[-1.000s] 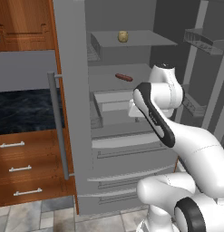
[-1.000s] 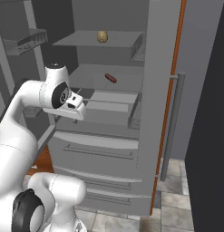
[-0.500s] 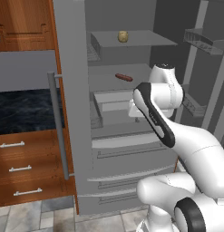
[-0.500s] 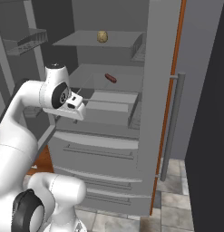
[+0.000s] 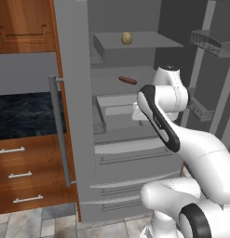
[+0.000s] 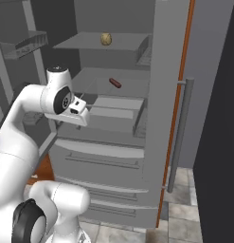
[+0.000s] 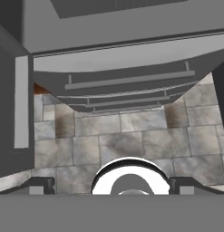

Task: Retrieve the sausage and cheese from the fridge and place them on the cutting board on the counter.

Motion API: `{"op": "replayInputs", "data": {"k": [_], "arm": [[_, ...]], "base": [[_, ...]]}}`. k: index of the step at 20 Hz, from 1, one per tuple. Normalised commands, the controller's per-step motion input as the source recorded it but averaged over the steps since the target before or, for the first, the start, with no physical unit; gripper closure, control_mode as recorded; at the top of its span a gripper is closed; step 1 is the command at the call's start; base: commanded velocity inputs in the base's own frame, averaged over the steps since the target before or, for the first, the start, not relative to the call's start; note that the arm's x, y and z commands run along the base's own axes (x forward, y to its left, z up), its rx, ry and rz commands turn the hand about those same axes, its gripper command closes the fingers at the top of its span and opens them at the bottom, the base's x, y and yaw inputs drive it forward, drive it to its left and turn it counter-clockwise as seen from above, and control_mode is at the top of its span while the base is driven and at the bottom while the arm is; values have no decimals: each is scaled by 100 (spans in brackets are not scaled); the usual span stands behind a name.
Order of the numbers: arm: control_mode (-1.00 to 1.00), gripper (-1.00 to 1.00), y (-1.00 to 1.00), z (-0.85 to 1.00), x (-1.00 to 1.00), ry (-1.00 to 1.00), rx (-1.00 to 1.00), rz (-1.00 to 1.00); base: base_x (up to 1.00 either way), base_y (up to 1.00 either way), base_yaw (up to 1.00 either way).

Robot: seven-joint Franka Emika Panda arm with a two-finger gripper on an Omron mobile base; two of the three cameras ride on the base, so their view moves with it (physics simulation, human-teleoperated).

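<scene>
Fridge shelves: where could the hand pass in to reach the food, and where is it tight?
Bare shelf lies either side of the sausage and beside the cheese above. It is tighter lower down, around the pulled-out drawer. The open gripper points at the floor.

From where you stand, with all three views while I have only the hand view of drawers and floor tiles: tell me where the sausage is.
Observer: The sausage lies on the middle shelf of the open fridge, toward the back.
Operator: Give me the cheese too.
Observer: The cheese sits one shelf higher, almost directly above the sausage.
Operator: Report my hand against those shelves.
Observer: The gripper hangs in front of the fridge, level with the pulled-out drawer below the sausage's shelf, pointing down, jaws open and empty.
</scene>
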Motion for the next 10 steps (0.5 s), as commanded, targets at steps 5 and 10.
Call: {"op": "replayInputs", "data": {"k": [5, 10], "arm": [[100, -100, 0, 0, 0, 0, 0, 0], [100, -100, 0, 0, 0, 0, 0, 0]], "base": [[69, -3, 0], [58, -6, 0]]}}
